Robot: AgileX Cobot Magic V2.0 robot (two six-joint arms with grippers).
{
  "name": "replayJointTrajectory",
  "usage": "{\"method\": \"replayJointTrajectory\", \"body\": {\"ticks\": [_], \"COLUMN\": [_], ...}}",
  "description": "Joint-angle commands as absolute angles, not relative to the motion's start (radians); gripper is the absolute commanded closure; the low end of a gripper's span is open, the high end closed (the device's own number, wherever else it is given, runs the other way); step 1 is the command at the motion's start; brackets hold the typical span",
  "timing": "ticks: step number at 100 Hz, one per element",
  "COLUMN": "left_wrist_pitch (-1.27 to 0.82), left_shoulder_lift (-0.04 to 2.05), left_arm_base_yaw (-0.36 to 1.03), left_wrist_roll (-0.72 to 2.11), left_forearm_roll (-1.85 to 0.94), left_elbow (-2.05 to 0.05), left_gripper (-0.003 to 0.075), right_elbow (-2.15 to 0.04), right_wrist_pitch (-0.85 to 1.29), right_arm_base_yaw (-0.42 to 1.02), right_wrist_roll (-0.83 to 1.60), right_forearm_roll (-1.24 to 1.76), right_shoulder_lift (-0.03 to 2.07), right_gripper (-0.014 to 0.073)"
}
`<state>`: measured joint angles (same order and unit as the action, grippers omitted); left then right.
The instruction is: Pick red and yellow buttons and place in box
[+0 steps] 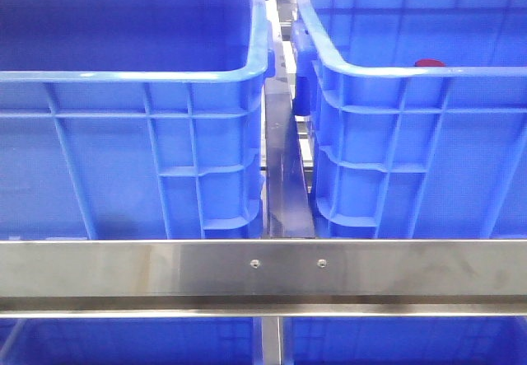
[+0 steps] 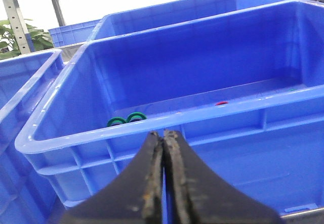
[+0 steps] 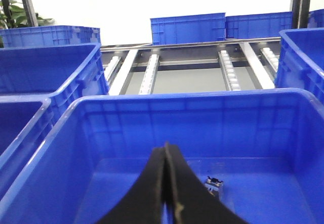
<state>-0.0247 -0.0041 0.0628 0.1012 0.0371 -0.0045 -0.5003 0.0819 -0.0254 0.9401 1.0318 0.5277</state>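
Left tool [image 2: 163, 183] clenched on nothing, outside the crate [image 2: 152, 128] wall. Right tool [image 3: 166, 183] also clenched, empty. Red button [image 2: 221, 103] on crate floor well short of the far wall; yellow one not seen. Risk: striking the rim when descending; grabbing green rings [image 2: 126, 119] instead.

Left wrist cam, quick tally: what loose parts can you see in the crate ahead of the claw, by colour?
Green rings: 2
Red button: 1
Total: 3
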Motion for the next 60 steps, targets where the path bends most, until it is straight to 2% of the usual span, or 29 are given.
{"method": "replayJointTrajectory", "body": {"ticks": [1, 12, 26, 60], "left_wrist_pitch": [0.061, 0.061, 0.061, 0.061], "left_shoulder_lift": [-0.039, -0.039, -0.039, -0.039], "left_arm_base_yaw": [0.062, 0.062, 0.062, 0.062], "left_wrist_roll": [0.101, 0.101, 0.101, 0.101], "left_forearm_roll": [0.029, 0.029, 0.029, 0.029], "left_elbow": [0.044, 0.044, 0.044, 0.044], "left_gripper": [0.0739, 0.0739, 0.0739, 0.0739], "right_elbow": [-0.527, -0.519, -0.469, -0.248], "right_wrist_pitch": [0.080, 0.100, 0.078, -0.042], "right_arm_base_yaw": [-0.028, -0.028, -0.028, 0.021], "right_wrist_roll": [0.637, 0.280, 0.007, -0.062], "right_forearm_roll": [0.733, 0.383, 0.123, 0.040], "right_shoulder_lift": [0.507, 0.480, 0.414, 0.203], "right_gripper": [0.0662, 0.0662, 0.0662, 0.0662]}}
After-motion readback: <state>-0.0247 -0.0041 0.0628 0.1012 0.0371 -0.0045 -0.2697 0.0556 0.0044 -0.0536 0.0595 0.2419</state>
